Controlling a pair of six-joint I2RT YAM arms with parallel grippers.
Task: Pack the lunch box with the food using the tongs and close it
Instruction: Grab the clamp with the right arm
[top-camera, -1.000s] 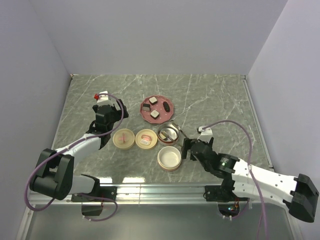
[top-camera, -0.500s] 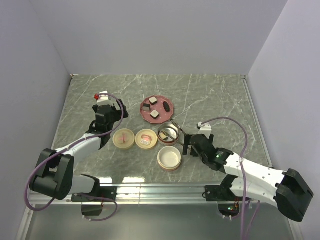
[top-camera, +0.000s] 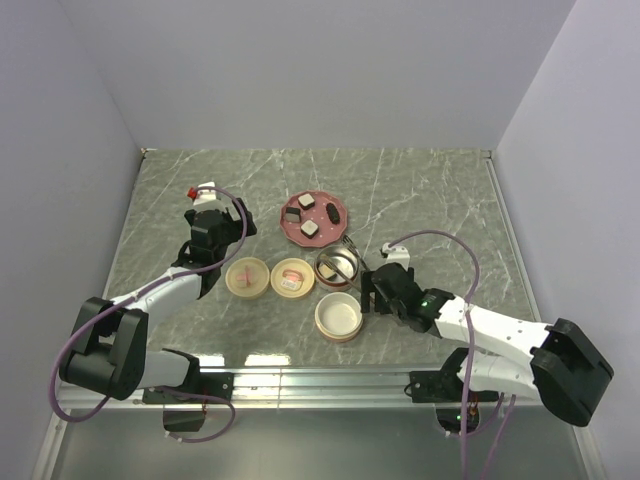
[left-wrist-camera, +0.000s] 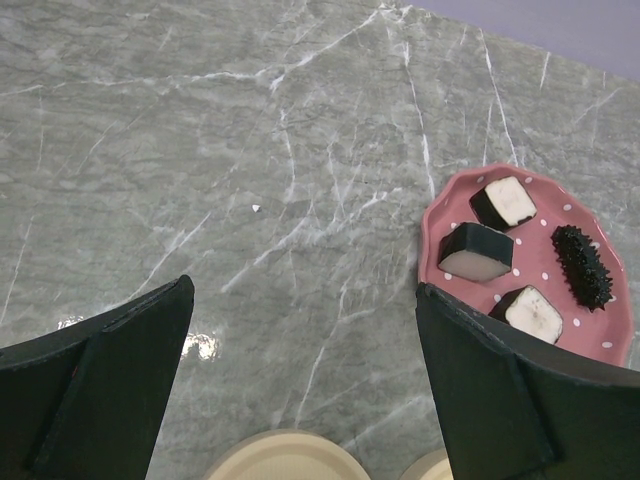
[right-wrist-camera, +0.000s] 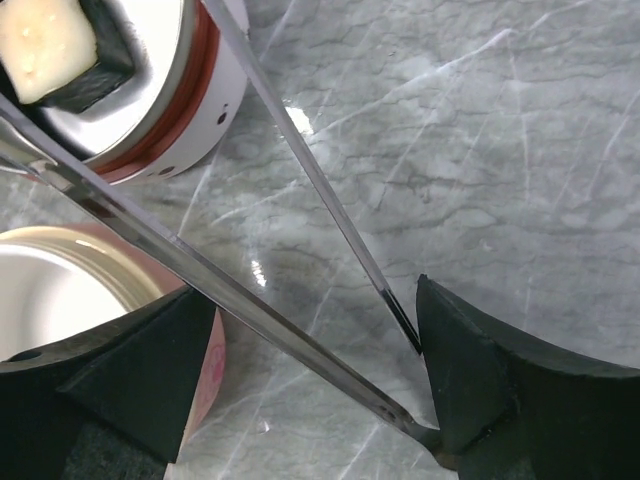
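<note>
right gripper (right-wrist-camera: 305, 335) has advanced, jaws apart astride the tongs (right-wrist-camera: 250, 303); left gripper (left-wrist-camera: 305, 290) agape

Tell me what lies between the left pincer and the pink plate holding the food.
Only bare marble table, clearest in the left wrist view: the open left pincer and the pink plate with its food pieces have nothing between them.
</note>
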